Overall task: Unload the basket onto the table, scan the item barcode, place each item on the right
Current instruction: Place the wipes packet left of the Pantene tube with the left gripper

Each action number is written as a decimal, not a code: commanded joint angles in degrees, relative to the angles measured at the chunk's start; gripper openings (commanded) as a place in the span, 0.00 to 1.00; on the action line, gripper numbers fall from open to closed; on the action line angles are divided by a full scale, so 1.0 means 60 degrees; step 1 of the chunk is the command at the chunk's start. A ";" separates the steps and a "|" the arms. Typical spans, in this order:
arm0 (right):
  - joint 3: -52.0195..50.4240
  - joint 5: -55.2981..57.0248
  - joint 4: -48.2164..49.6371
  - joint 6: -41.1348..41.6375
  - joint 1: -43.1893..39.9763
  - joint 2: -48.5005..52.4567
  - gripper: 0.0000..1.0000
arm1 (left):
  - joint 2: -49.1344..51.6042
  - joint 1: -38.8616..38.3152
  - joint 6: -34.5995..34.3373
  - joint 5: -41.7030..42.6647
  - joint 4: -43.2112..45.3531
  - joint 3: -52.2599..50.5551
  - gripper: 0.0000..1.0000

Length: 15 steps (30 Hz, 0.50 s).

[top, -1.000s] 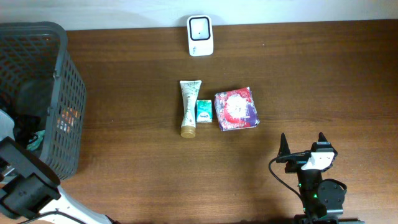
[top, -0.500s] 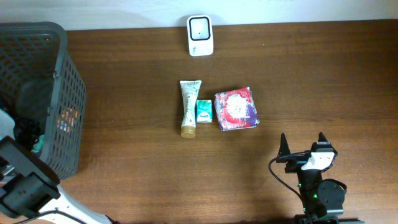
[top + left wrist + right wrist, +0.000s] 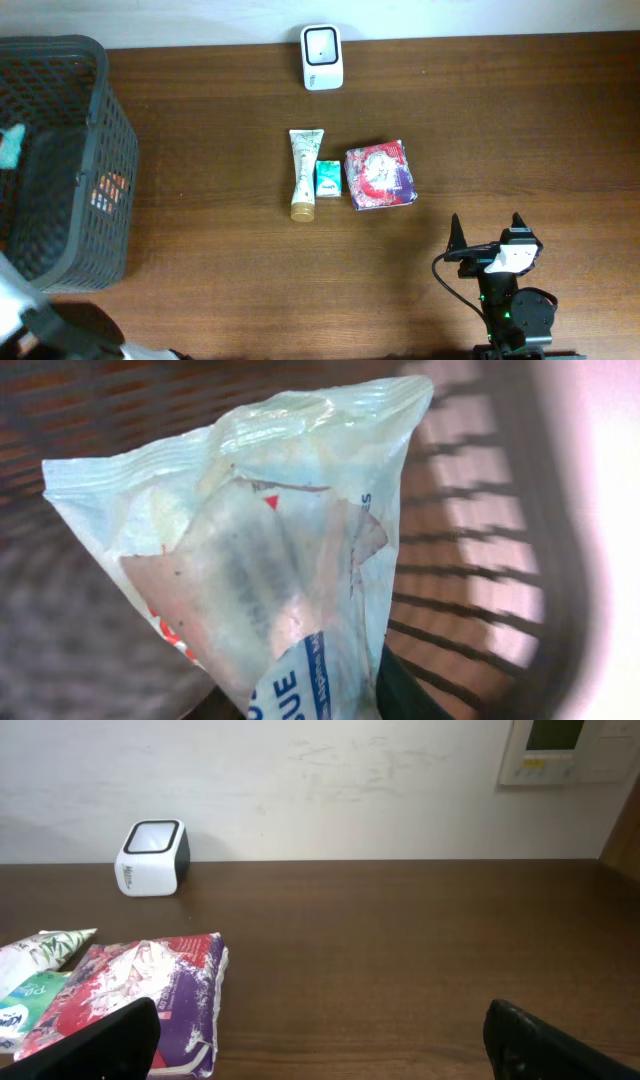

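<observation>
One packet (image 3: 260,560), the item to scan, is in the air above the basket (image 3: 100,150) at the table's (image 3: 230,280) left edge, seemingly pinched by the left gripper (image 3: 330,705) for carrying toward the scanner (image 3: 322,57) at the far edge; right gripper (image 3: 486,225) waits spread wide.

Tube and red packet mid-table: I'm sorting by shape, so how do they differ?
The tube is long, narrow and cream with a gold cap; the red packet is squarish and red-purple. The tube is longer, the red packet much wider. Both lie flat on the table, flanking a small green box.
</observation>
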 commanded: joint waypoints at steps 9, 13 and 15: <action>-0.0084 0.0080 -0.0029 -0.0058 0.0044 -0.0069 0.99 | -0.1851 -0.4492 0.3636 0.2998 0.0852 0.0229 0.35; -0.0084 0.0080 -0.0029 -0.0058 0.0044 -0.0069 0.99 | -0.1326 -0.7606 0.4382 0.0674 0.0437 0.0215 0.36; -0.0084 0.0080 -0.0029 -0.0058 0.0047 -0.0069 0.99 | -0.0688 -0.8801 0.4382 -0.0874 -0.0058 0.0215 0.39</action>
